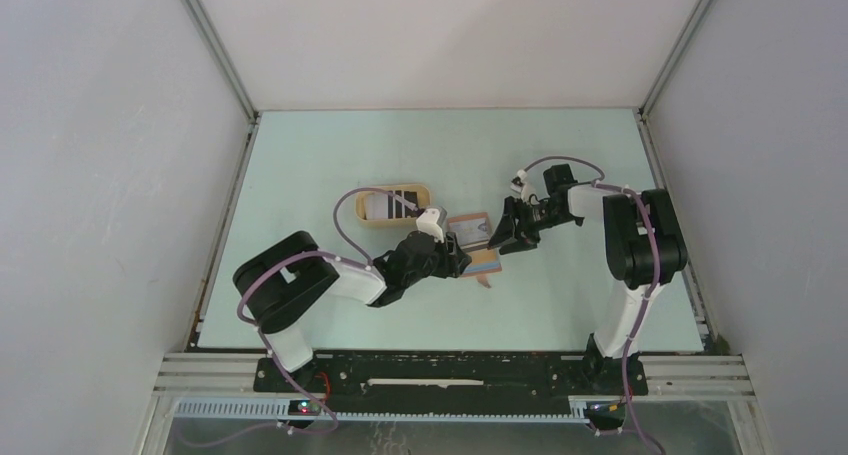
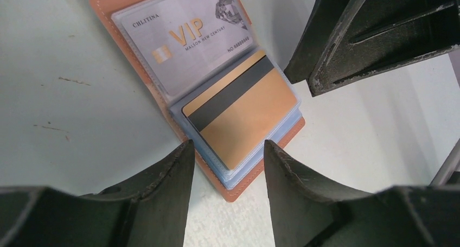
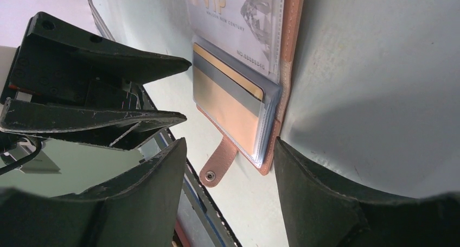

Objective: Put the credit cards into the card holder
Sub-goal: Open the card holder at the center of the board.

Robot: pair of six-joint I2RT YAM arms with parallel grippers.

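1. Pale green table (image 1: 330, 155) inside white walls. The card holder (image 2: 103, 5) lies opened flat near its middle.
2. Its cover is reddish-brown leather with light stitching. Inside are clear pockets over light blue, and a snap tab (image 3: 219, 163) sticks out from one edge.
3. Two cards sit in its pockets: a silver card (image 2: 184, 35) printed "VIP" in one, and a gold card (image 2: 244, 114) with a dark stripe in the other.
4. One beige oval tray (image 1: 400, 188) just beyond the holder holds more cards (image 1: 385, 207). Their number cannot be told.
5. Two grippers flank the holder. The left gripper (image 2: 228, 146) hangs over the gold card's end, jaws apart and empty. The right gripper (image 3: 230, 144) is likewise spread, holding nothing.
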